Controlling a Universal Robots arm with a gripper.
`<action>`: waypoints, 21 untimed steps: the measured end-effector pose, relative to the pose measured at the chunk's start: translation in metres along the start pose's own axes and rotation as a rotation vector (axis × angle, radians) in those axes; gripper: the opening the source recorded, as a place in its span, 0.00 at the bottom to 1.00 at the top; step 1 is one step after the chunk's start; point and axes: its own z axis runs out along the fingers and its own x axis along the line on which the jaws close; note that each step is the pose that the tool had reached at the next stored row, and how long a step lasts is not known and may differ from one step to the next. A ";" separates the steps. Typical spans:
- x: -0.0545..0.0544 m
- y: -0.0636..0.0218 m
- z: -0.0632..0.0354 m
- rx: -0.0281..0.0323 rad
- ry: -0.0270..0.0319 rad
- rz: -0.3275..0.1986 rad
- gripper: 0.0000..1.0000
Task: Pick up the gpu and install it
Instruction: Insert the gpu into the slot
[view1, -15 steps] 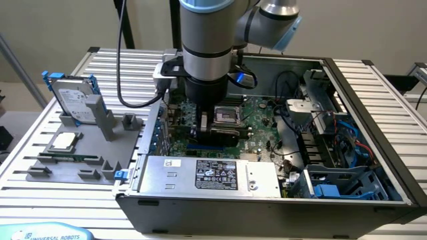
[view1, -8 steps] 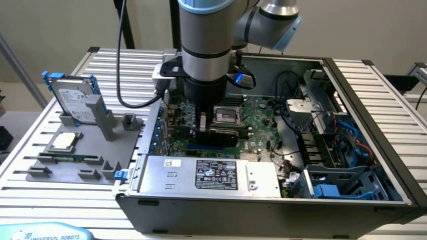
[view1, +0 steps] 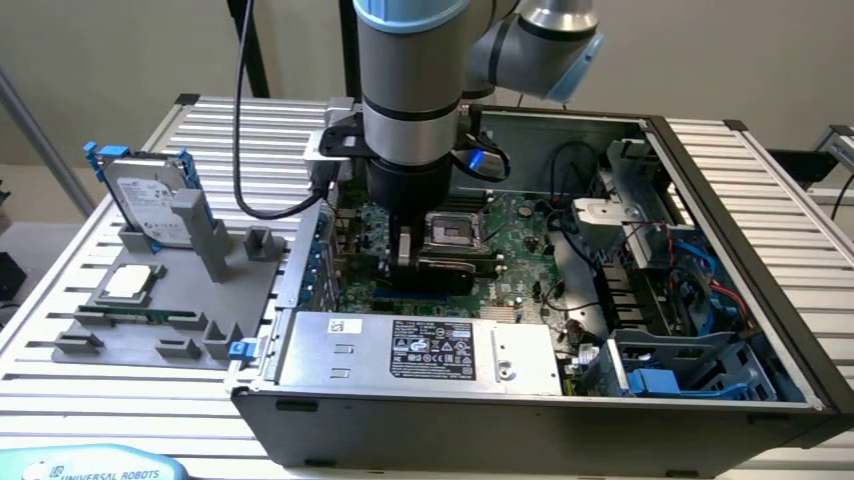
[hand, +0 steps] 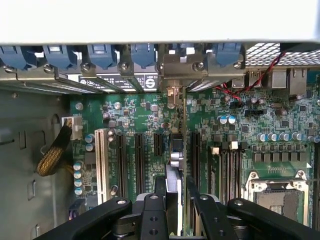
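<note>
The open computer case (view1: 694, 200) lies on the slatted table (view1: 787, 190), motherboard (view1: 514, 235) flat on its floor. The arm reaches down inside, and the gripper (hand: 174, 200) sits over the expansion slots (hand: 137, 155) with the gpu (hand: 175, 165) standing on edge between its fingers (hand: 152, 210), end bracket (hand: 182, 67) toward the case's rear wall. The processor socket (view1: 454, 232) is just beside, toward the exterior view's right. The power supply (view1: 427, 350) lies along the near wall. On the exterior view's left, a parts holder (view1: 147, 320) carries an upright hard drive (view1: 140, 195) and a processor chip (view1: 130, 283) before it.
</note>
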 end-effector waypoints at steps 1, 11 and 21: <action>0.000 0.0000 0.0005 -0.0001 -0.0001 0.000 0.27; 0.000 -0.0001 0.0014 -0.0039 -0.0007 0.000 0.27; -0.002 0.0010 -0.0016 -0.0039 -0.0005 0.000 0.27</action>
